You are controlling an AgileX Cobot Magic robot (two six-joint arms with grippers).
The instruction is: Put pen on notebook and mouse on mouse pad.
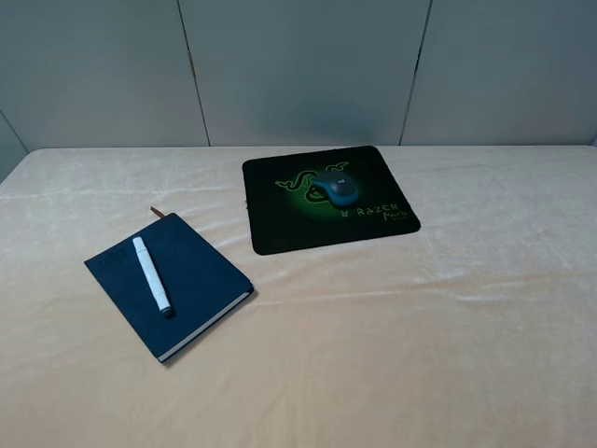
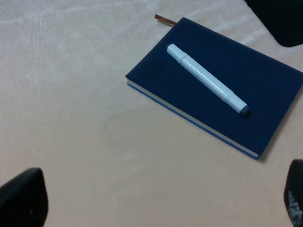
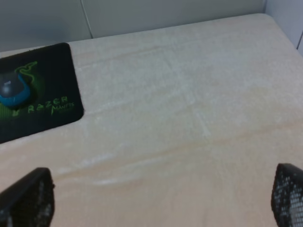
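The white pen (image 1: 151, 274) (image 2: 207, 79) lies flat across the navy notebook (image 1: 177, 280) (image 2: 236, 66), its grey tip toward the front edge. The blue-sided mouse (image 1: 338, 187) (image 3: 13, 90) rests on the black mouse pad (image 1: 280, 224) (image 3: 52, 66) over the green logo. Neither arm shows in the exterior high view. In the left wrist view, my left gripper (image 2: 156, 201) is open and empty, well apart from the notebook. My right gripper (image 3: 158, 201) is also open and empty, over bare cloth away from the mouse pad.
A beige cloth (image 1: 448, 317) covers the table. A grey panelled wall (image 1: 298, 65) stands behind its back edge. The notebook's brown ribbon (image 1: 159, 213) (image 2: 164, 20) pokes out at its far corner.
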